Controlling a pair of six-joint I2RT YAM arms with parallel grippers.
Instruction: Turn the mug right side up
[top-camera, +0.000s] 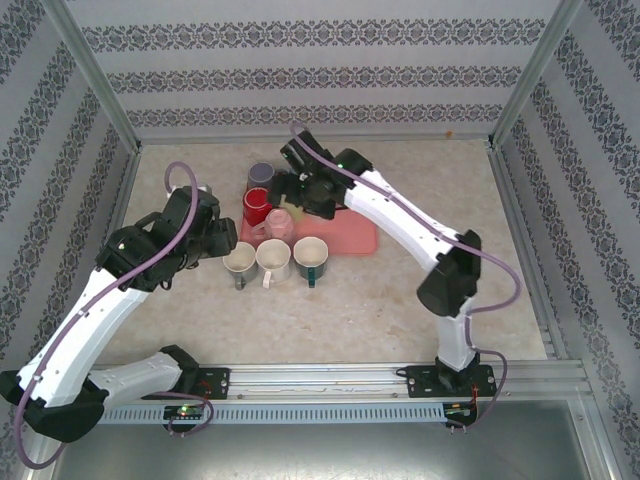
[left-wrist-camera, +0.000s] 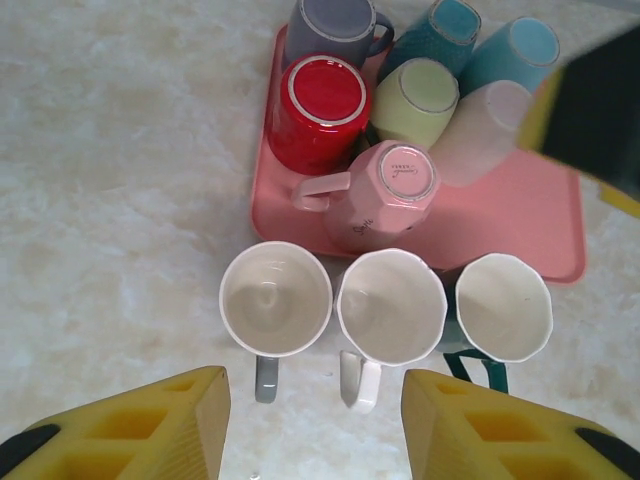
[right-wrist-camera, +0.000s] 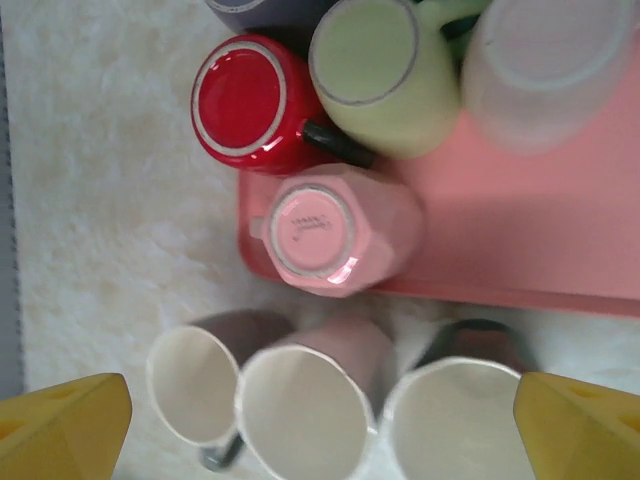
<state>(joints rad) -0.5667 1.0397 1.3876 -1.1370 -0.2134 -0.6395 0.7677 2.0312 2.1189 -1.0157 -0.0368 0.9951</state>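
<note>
Several mugs stand upside down on a pink tray (left-wrist-camera: 520, 230): a red one (left-wrist-camera: 320, 105), a pink one (left-wrist-camera: 390, 195) at the tray's front edge, a pale green one (left-wrist-camera: 415, 100), a grey one (left-wrist-camera: 330, 30) and others behind. My right gripper (top-camera: 295, 195) hovers over these mugs, open wide, yellow fingers (right-wrist-camera: 70, 430) apart with nothing between; the pink mug (right-wrist-camera: 330, 235) lies below and ahead of it. My left gripper (top-camera: 222, 240) sits left of the upright mugs, open and holding nothing (left-wrist-camera: 315, 420).
Three upright mugs stand in a row on the table before the tray: a grey-handled one (left-wrist-camera: 275, 298), a white one (left-wrist-camera: 392, 305) and a green one (left-wrist-camera: 503, 307). Metal frame posts and patterned walls enclose the table. Bare tabletop lies to the right of the tray (top-camera: 350, 240).
</note>
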